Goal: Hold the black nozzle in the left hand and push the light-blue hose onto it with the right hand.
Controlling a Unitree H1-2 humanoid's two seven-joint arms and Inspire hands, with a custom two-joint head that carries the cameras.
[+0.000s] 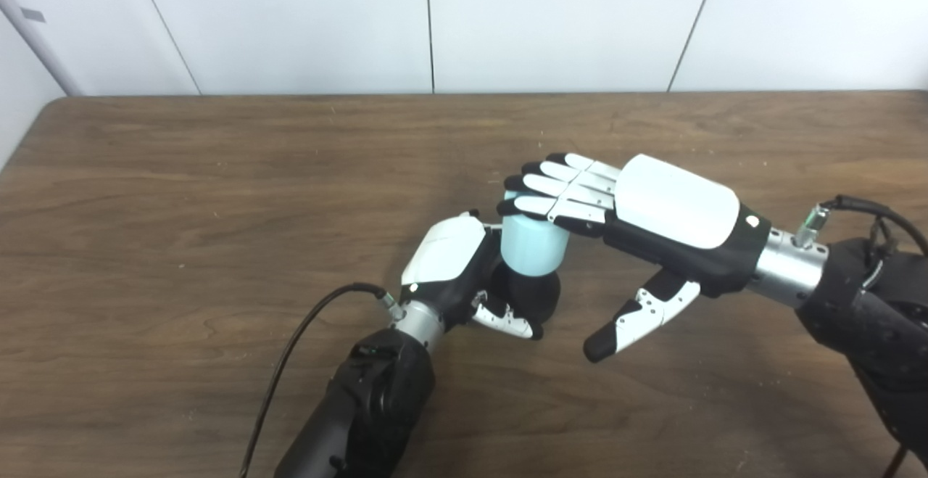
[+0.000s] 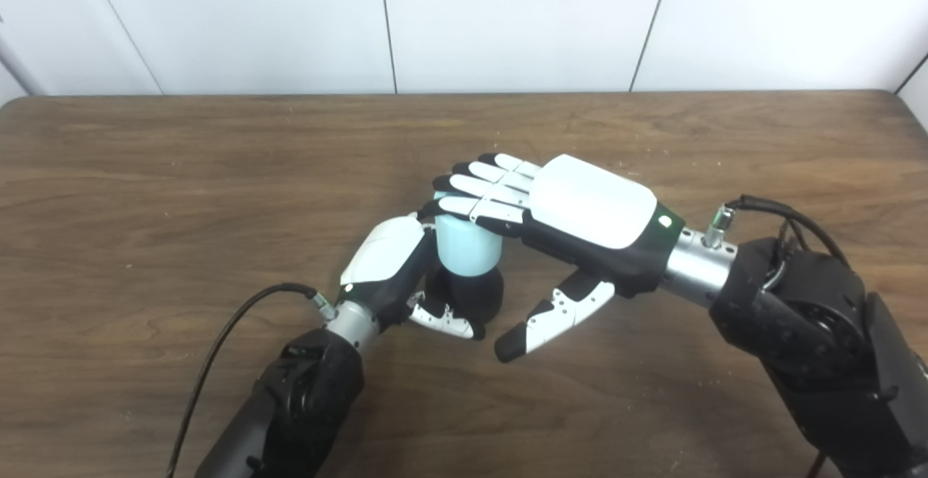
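Observation:
My left hand (image 1: 451, 269) is shut around the black nozzle (image 1: 536, 294), which stands upright near the middle of the table. The light-blue hose (image 1: 533, 246), a short pale cylinder, sits upright on top of the nozzle, beside the left hand's knuckles. My right hand (image 1: 656, 209) is open and laid flat, its fingers (image 1: 557, 189) stretched out over the hose's top end and resting on it. The right thumb (image 1: 638, 315) hangs down apart from the hose, touching nothing. The join between hose and nozzle is partly hidden by the left hand.
The brown wooden table (image 1: 217, 173) fills the view, with a white panelled wall behind its far edge. A black cable (image 1: 290, 362) loops from the left wrist toward the front edge. The left forearm comes in from the bottom, the right one from the right side.

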